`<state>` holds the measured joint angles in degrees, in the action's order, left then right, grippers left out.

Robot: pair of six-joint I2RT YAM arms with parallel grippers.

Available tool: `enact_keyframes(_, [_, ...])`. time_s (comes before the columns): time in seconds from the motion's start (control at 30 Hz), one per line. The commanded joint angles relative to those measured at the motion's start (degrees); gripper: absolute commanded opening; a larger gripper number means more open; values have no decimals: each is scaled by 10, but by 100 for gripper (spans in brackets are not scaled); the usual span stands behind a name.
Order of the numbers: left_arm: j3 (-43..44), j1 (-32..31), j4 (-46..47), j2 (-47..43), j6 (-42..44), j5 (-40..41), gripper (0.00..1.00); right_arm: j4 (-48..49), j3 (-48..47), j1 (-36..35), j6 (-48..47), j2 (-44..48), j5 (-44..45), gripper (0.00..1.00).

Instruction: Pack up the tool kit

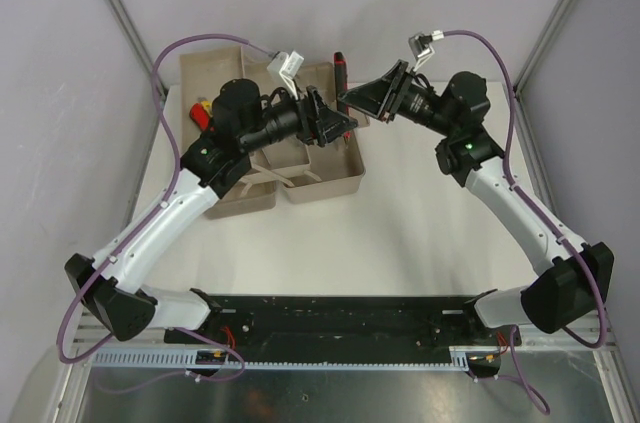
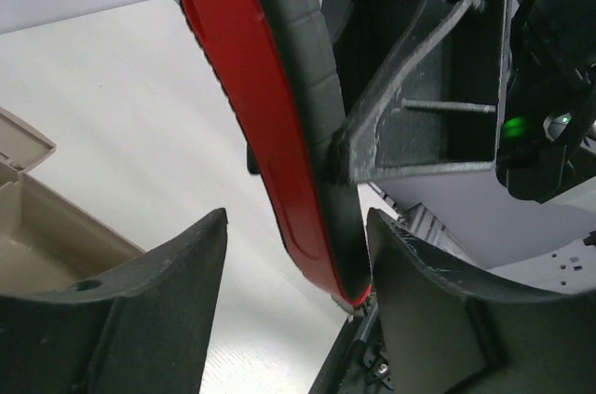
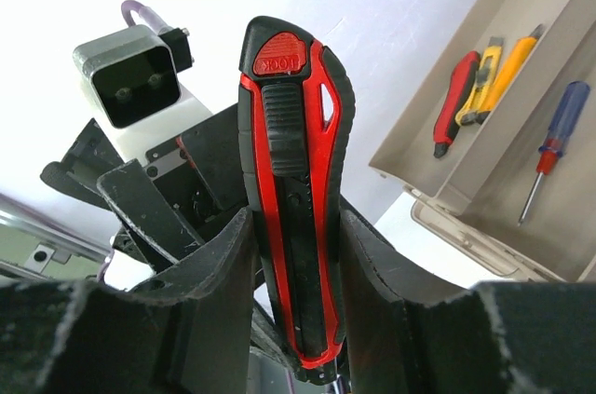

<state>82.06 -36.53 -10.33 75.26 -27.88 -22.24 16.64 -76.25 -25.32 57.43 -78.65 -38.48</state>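
Note:
A red and black cutter (image 3: 289, 189) lies level between my right gripper's (image 3: 296, 217) fingers, which are shut on its near half. In the top view the right gripper (image 1: 352, 98) holds the cutter (image 1: 340, 68) just beyond the far right corner of the open beige tool kit (image 1: 325, 183). My left gripper (image 1: 340, 125) faces it over the box. In the left wrist view the left gripper (image 2: 298, 226) is open, with the cutter's (image 2: 270, 96) end between its jaws, close to the right finger (image 2: 428, 319).
A kit tray (image 3: 559, 217) holds a red tool (image 3: 454, 101), a yellow cutter (image 3: 484, 82) and a blue-handled screwdriver (image 3: 559, 124). Red and yellow tools (image 1: 205, 111) lie in the left tray. White table lies to the right of the box. Frame posts stand at the back corners.

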Motion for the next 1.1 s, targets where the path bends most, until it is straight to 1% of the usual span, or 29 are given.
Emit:
enact_keyframes(0.0, [11, -7, 34, -1, -9, 2, 59, 36, -11, -16, 1, 17, 1, 16])
enact_keyframes(0.1, [9, -8, 35, -4, -8, 7, 38, 27, -10, -22, -9, 17, 9, 17])
enact_keyframes(0.13, [6, -8, 35, -5, -6, 10, 30, 22, -10, -23, -13, 17, 13, 18])
enact_keyframes(0.17, [3, -8, 35, -7, -4, 15, 23, 17, -10, -24, -18, 17, 16, 23])
enact_keyframes(0.2, [-1, -8, 35, -11, -1, 25, 14, 7, -10, -24, -24, 18, 23, 34])
enact_keyframes(0.23, [-7, -8, 34, -17, 3, 47, 9, -3, -10, -24, -33, 20, 31, 44])
enact_keyframes(0.27, [-14, -8, 34, -25, 7, 75, 4, -11, -10, -24, -41, 23, 37, 55])
enact_keyframes(0.3, [-23, -8, 33, -34, 12, 104, 2, -19, -10, -24, -47, 26, 44, 64])
enact_keyframes(0.37, [-34, -7, 25, -54, 28, 165, 1, -31, -10, -22, -58, 32, 58, 77])
enact_keyframes(0.43, [-36, -2, 7, -66, 47, 220, 0, -42, -10, -17, -69, 40, 70, 86])
enact_keyframes(0.57, [-26, 28, -39, -74, 76, 302, 0, -66, -10, -4, -89, 53, 81, 96])
enact_keyframes(0.67, [-22, 84, -74, -74, 70, 322, 0, -93, -10, 10, -102, 60, 84, 98])
enact_keyframes(0.77, [-18, 153, -101, -70, 60, 323, 0, -124, -10, 22, -118, 63, 86, 98])
enact_keyframes(0.9, [12, 230, -158, -35, 46, 336, 0, -159, -10, 32, -133, 63, 90, 97])
enact_keyframes(0.97, [37, 267, -187, -8, 38, 321, 0, -178, -10, 36, -139, 62, 92, 96])
enact_keyframes(1.07, [59, 308, -199, 30, 36, 270, 0, -196, -10, 41, -147, 62, 98, 96])
